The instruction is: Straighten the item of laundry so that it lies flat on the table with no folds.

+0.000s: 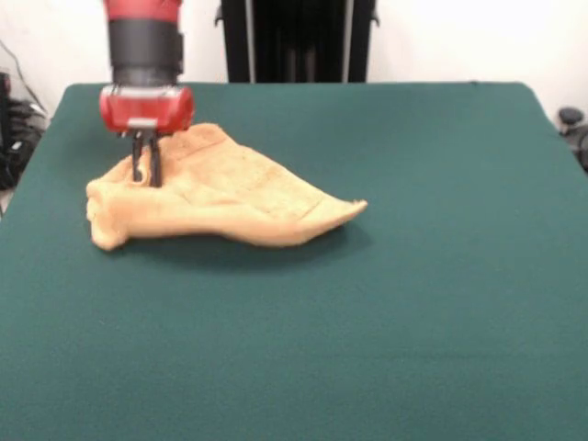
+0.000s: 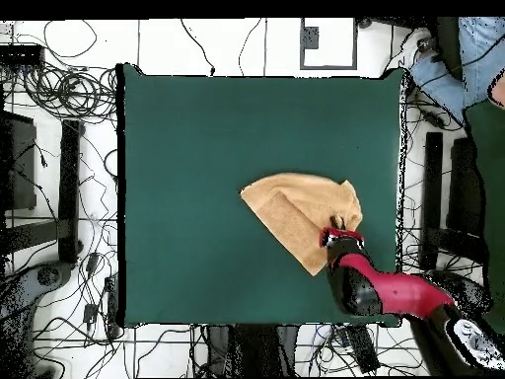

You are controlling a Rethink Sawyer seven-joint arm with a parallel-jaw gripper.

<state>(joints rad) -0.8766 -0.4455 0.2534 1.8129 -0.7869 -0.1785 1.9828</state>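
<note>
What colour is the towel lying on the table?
Tan-orange; the towel shows best in the front view, against the dark green table.

Even, soft light; faint shadow under the towel [image 1: 220, 193] on the table [image 1: 413, 294]; mild blur.

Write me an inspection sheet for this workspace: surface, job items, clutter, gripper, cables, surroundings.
Surface: table covered in dark green cloth; nothing on it but the towel.
Job's things: tan-orange towel lies crumpled, not flat; one side is folded over and a corner sticks out to a point; a woven band shows across it.
Clutter: nothing seen on the table.
Gripper: gripper is down on the towel's bunched end with its fingers close together, apparently pinching cloth.
Cables: many loose black cables lie on the white floor around the table, none on it.
Surroundings: black stands beside the table; a person at one corner in the overhead view.
</note>
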